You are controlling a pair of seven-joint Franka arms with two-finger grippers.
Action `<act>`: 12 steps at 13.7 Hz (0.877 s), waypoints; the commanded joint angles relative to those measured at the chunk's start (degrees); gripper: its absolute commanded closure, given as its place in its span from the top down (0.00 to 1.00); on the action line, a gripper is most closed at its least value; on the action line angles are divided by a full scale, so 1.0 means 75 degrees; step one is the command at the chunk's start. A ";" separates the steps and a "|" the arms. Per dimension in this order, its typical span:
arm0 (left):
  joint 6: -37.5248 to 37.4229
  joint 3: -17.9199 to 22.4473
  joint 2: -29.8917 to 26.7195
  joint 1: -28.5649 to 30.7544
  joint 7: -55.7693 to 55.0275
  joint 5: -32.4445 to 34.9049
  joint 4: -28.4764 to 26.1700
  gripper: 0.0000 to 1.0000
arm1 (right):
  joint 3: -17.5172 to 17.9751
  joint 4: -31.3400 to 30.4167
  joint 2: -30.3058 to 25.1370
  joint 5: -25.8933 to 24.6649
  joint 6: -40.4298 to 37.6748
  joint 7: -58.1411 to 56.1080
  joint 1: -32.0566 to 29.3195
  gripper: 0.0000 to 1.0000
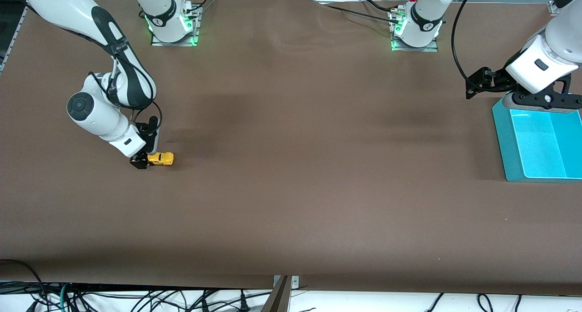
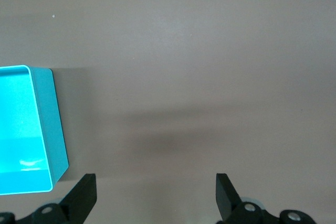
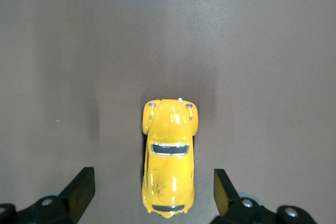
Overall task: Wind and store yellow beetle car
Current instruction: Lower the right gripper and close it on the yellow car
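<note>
Grasp step. Car (image 3: 169, 156) on table (image 1: 291, 189) at right arm's end, between spread fingers of right gripper (image 3: 152, 192), not yet pinched. Next: close, then wind. Left gripper (image 2: 155, 195) spread, waiting over table beside teal bin (image 1: 509, 153).

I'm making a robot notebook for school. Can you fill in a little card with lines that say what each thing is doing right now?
toy: yellow beetle car, on the brown table toward the right arm's end
right gripper: open, low at the table, fingers either side of the car's end, not touching it
left gripper: open, holding nothing, waiting over the table beside the teal bin
bin: teal bin, toward the left arm's end, looks empty
car stored: not yet
</note>
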 commanded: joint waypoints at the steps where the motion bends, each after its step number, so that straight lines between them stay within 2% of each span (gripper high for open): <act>1: -0.0159 0.0000 0.0110 0.0048 0.0072 -0.0147 0.0259 1.00 | 0.0016 0.0051 0.0174 -0.0076 0.0208 -0.0174 -0.0020 0.94; 3: -0.0159 -0.0011 0.0110 0.0048 0.0072 -0.0147 0.0259 1.00 | 0.0016 0.0051 0.0220 -0.0064 0.0243 -0.0162 -0.0020 0.83; 5: -0.0159 0.0000 0.0110 0.0048 0.0072 -0.0147 0.0259 1.00 | 0.0027 0.0051 0.0232 -0.0041 0.0243 -0.0162 -0.0020 0.79; 6: -0.0159 -0.0011 0.0110 0.0048 0.0072 -0.0147 0.0259 1.00 | 0.0027 0.0051 0.0232 -0.0041 0.0243 -0.0162 -0.0020 0.70; 8: -0.0159 -0.0011 0.0110 0.0037 0.0060 -0.0147 0.0259 1.00 | 0.0086 0.0051 0.0186 -0.0041 0.0173 -0.0116 -0.0009 0.40; 9: -0.0159 -0.0011 0.0110 0.0036 0.0060 -0.0147 0.0259 1.00 | 0.0109 0.0051 0.0162 -0.0052 0.0149 -0.0057 -0.0009 0.30; 12: -0.0159 -0.0011 0.0110 0.0036 0.0072 -0.0147 0.0259 1.00 | 0.0647 0.0156 -0.0095 -0.0099 -0.0153 -0.0045 -0.0009 0.28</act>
